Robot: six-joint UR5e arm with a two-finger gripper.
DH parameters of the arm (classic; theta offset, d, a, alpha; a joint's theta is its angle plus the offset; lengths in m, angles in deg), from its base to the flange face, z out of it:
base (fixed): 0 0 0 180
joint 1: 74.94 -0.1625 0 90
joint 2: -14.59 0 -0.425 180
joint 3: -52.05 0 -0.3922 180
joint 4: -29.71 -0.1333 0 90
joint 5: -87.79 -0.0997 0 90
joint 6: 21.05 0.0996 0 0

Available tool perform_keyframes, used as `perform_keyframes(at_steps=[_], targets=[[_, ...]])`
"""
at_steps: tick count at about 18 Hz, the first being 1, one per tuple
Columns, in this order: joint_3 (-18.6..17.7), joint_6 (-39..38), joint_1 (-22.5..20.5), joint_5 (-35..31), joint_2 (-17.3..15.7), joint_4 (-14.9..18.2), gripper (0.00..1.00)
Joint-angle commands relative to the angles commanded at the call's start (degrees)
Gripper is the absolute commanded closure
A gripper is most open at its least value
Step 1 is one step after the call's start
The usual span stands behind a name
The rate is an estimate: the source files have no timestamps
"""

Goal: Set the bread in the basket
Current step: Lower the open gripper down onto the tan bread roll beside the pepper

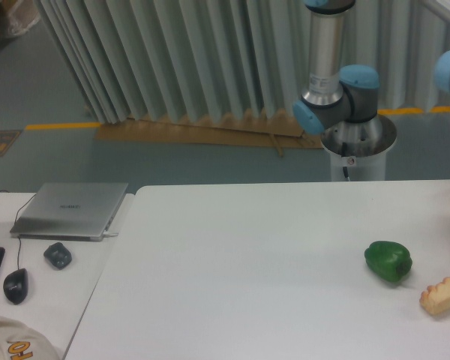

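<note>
Camera, the fixed one across the table, shows only part of me: my silver upright arm link with its blue-capped joints (331,82) behind the far edge of the white tabletop (255,262), and a blue joint cap at the upper right border. My gripper is out of view, so I cannot say whether its fingers are spread or pressed together, and I cannot place anything relative to it with certainty. I can only reckon from my base.

The small pale tan-orange bread piece with a scalloped, ridged top (443,293) lies flat on the table, toward the camera from my base and off near the right border, partly cut off by it. The glossy green bell pepper (388,261) sits just beside the bread, on the side nearer my base, apart from it and not touching. The basket is not clearly visible; only a tan sliver shows at the right edge, farther back, and I cannot tell what it is.

I judge the bread to be light and probably a firm toy loaf, though it may give a little under pressure. Its ridged top looks like poor seating for my fingers. The long, smoother flanks look better, so I would close across the narrow width near the middle of its length, with moderate force, coming in from the side away from the pepper.
</note>
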Motion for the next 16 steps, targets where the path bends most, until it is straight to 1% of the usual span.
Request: perform_keyframes(at_steps=[2,3,7,8,9,12,16], targets=[[0.0,-3.08,3.69,-4.82,2.02,-1.32,0.0],[0.09,-3.36,5.27,-7.89,3.51,-1.41,0.0],[0.97,-2.83,12.48,-21.86,11.41,-1.67,0.0],[1.23,-2.48,13.45,-24.25,13.17,-1.67,0.0],[1.58,-1.26,13.64,-24.71,14.15,-1.67,0.0],[1.84,5.59,13.73,-24.71,14.95,-1.67,0.0],[4.39,6.49,13.11,-24.19,16.35,-1.85,0.0]])
